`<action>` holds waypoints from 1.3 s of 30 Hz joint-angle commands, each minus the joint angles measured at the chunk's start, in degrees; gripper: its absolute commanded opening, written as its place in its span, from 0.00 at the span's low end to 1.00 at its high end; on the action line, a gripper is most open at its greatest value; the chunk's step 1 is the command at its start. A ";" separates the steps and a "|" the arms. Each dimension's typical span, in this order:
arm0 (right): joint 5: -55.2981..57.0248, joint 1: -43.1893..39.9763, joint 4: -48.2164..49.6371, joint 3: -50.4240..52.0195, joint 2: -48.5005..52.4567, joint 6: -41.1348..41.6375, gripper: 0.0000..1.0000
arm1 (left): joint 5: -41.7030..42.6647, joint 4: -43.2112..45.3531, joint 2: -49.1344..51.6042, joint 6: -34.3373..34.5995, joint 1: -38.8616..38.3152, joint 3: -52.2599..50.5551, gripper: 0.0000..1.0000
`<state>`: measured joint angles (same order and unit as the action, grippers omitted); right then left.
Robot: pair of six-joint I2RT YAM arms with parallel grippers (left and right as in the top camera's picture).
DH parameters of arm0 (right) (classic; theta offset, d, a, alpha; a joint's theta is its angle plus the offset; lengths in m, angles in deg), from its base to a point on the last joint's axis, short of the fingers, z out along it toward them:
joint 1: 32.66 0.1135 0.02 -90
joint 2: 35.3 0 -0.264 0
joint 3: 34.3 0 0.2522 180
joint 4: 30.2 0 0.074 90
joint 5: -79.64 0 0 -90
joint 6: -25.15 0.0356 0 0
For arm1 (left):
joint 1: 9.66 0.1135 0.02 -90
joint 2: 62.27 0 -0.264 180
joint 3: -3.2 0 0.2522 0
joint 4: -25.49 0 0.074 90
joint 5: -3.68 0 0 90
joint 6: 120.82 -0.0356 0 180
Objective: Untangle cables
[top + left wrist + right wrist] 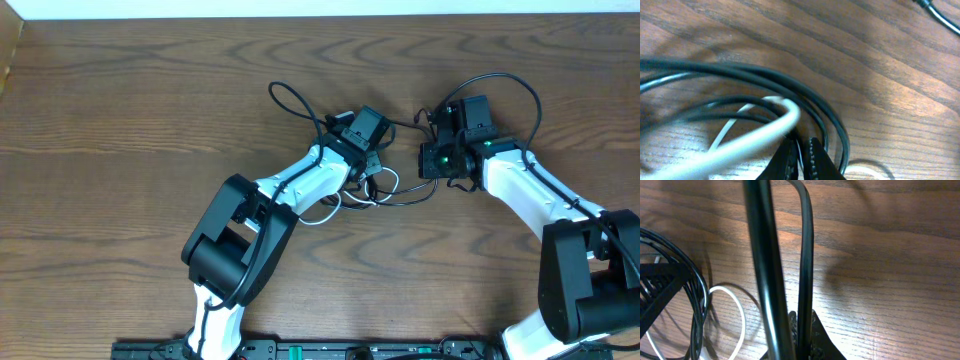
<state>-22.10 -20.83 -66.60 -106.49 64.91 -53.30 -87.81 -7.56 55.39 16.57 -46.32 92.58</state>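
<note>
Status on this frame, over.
Left gripper: fingers shut on black cable. Right gripper: fingers shut on black cable. Cables crossed in loops; nothing else in the way.

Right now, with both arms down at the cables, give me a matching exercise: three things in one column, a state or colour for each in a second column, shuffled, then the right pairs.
Column one:
1. left gripper
2. right gripper
3. table

Column two:
A. brown, with wood grain
B. shut on the black cable
C. shut on the black cable, next to the white one

Pairs: 1-C, 2-B, 3-A
</note>
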 commanded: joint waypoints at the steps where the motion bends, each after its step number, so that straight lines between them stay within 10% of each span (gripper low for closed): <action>1: 0.66 0.33 0.09 -0.26 -1.16 0.42 0.01 | -0.46 -2.32 2.62 -0.13 -0.11 -0.76 0.08; 11: 0.68 0.33 0.11 -0.26 -1.16 0.44 0.01 | -0.48 -5.35 -4.31 -9.42 0.81 -0.72 0.17; 39: 0.63 0.33 0.09 -0.26 -1.16 0.44 0.01 | -0.26 -5.35 0.02 3.61 2.73 -3.08 0.60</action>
<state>-22.06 -20.81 -66.55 -106.49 64.91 -53.30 -88.03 -12.45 52.49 18.52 -43.83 90.39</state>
